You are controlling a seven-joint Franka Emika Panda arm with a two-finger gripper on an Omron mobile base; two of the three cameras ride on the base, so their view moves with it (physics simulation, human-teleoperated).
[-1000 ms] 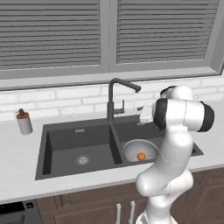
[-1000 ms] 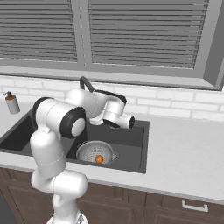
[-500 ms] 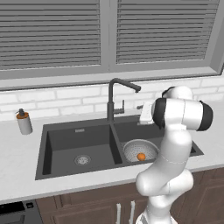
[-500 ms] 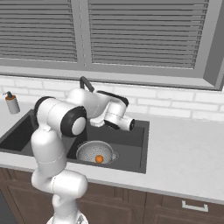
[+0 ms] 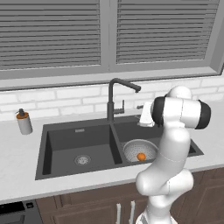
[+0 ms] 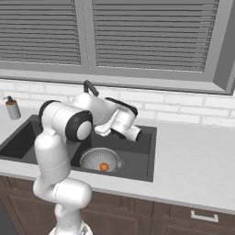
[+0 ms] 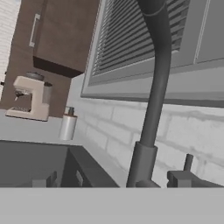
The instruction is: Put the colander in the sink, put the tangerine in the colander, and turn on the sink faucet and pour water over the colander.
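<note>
Dark-tipped hand (image 7: 111,180) gapes wide, empty, beside the sink faucet (image 7: 151,105).

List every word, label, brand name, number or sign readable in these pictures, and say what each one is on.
None: no readable text anywhere.
The soap dispenser carries no label.
The coffee machine in the hand view shows no brand or markings.
The sink, its faucet, the colander and the tangerine are all plain.
</note>
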